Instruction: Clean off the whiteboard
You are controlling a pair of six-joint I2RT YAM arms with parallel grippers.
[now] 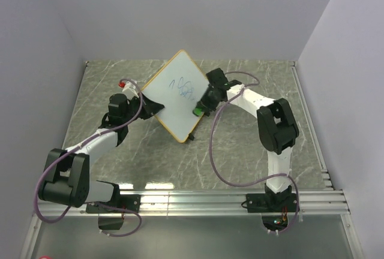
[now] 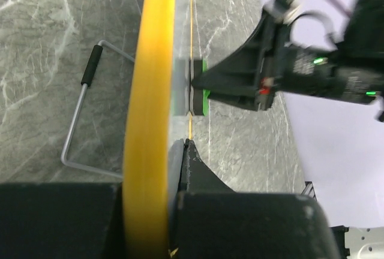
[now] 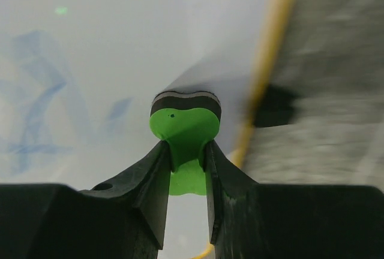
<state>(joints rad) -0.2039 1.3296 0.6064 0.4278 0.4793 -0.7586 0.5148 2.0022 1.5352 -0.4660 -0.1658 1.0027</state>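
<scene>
**Whiteboard held on edge, eraser pressed to its face**

Whiteboard [image 1: 170, 104] stands raised near the middle of the counter [image 1: 240, 151]. One corner points at the counter's far edge and the opposite corner is down toward the near edge. Its white face is turned to the right arm. The left wrist view looks straight along its orange-yellow frame, with grey marbled counter showing on both sides of the board.

The left pincer [image 1: 153, 108] is clamped on the board's left edge, one dark finger lying flat against the white face beside the frame. The right pincer [image 3: 187, 151] is closed on the tab of a green eraser [image 3: 183, 121]. The eraser's dark pad is pressed flat on the board near its right edge, just inside the frame.

Blue scribbles [image 1: 183, 87] mark the upper part of the face. In the right wrist view they sit to the left of the eraser, blurred and pale.

A small black clip [image 1: 192, 138] sits by the board's lowest corner. A bent wire loop with a black sleeve [image 2: 72, 133] shows behind the board in the left wrist view. A small red part sits on the left arm's wrist, too small to identify.
</scene>
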